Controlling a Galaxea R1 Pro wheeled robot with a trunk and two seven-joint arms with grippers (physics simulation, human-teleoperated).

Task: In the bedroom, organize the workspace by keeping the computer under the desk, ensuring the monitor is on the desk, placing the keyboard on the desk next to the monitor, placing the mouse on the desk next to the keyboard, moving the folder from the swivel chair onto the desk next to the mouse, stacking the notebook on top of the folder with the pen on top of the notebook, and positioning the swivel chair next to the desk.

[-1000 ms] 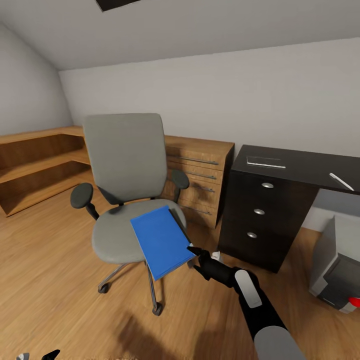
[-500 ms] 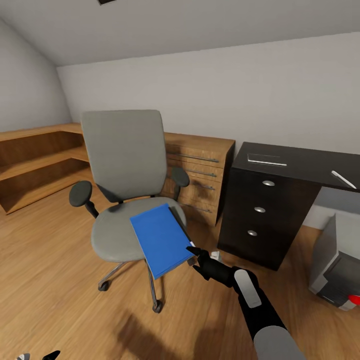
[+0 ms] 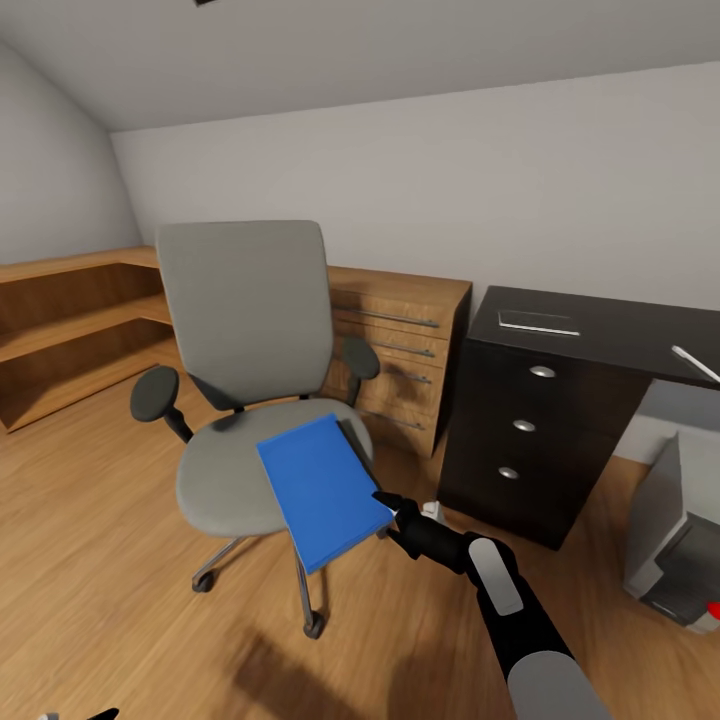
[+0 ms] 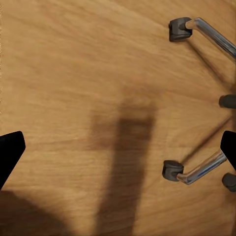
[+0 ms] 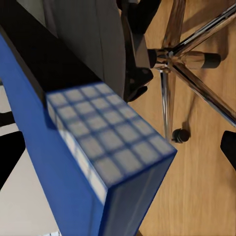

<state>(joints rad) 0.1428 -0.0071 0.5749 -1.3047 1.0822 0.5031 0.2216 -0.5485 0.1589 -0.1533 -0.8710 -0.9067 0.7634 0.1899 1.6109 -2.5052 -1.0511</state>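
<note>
Reaching from the lower right of the head view, my right gripper (image 3: 388, 513) meets the near right corner of the thin bright blue folder (image 3: 322, 488). Its black fingers sit at that corner, though I cannot tell whether they are closed on it or only touching. The folder lies on the seat of the grey upholstered swivel chair (image 3: 245, 330), jutting past the seat's front edge toward me. From my right wrist, the folder's corner (image 5: 108, 147) looms close and blurred, with the chair's chrome star base (image 5: 182, 61) behind it over the light wood floor (image 3: 90, 560).

At the right of the frame stands the glossy black desk (image 3: 600, 335) — on its top lie a flat black notebook with a pale edge and, near the right edge, a thin silver-white pen (image 3: 695, 364). A light grey tower computer (image 3: 680, 535) sits on the floor beside the desk's drawers. My left gripper (image 4: 118, 152) hangs wide open over bare floor, holding nothing.
</note>
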